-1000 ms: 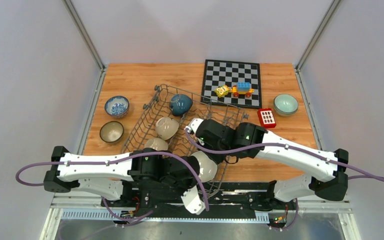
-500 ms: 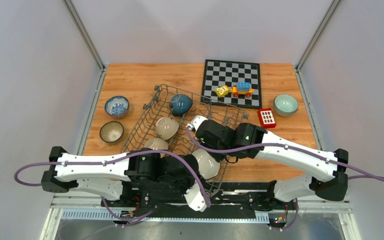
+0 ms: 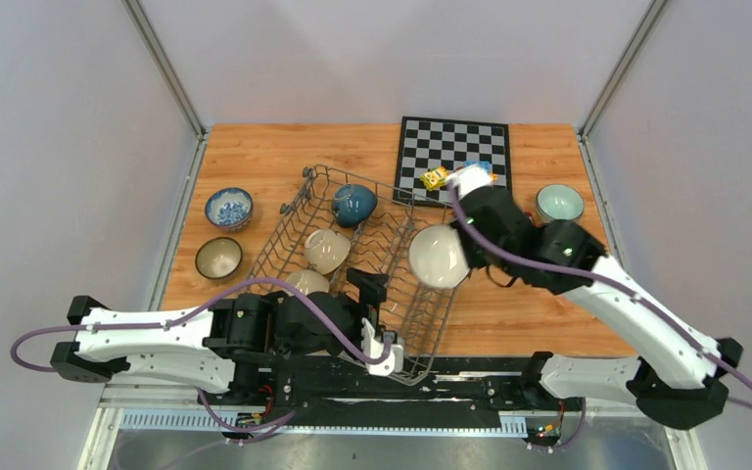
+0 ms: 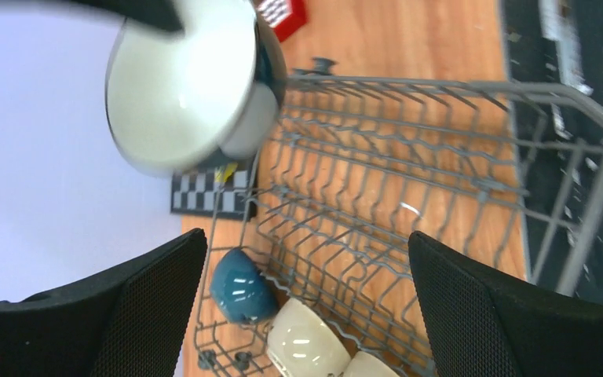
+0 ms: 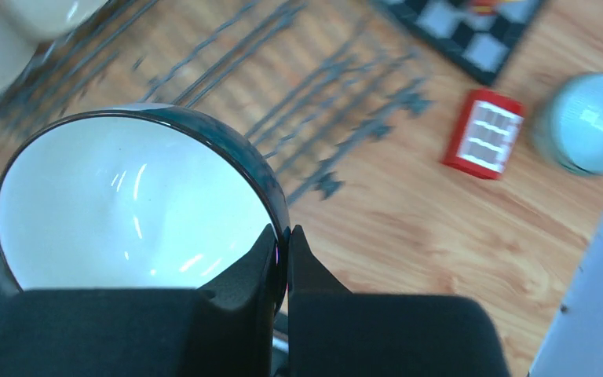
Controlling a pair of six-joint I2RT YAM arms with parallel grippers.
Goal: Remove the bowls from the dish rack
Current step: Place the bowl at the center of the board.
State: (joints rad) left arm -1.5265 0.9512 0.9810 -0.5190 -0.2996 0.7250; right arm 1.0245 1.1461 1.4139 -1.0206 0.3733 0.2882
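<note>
Right hand [image 5: 281, 236] pinches only the rim of the white-inside bowl [image 5: 133, 204], dish rack [image 3: 392, 250] right under it. Thin grip, so a quick swing could drop it on the wires. Left hand [image 4: 306, 314] is wide, empty.

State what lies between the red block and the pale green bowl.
Nothing: only bare wooden table separates the red block from the pale green bowl, shown in the right wrist view.

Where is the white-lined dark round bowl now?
Top view, right of centre: the white-lined dark bowl is pinched by the right gripper over the right edge of the grey wire dish rack.
</note>
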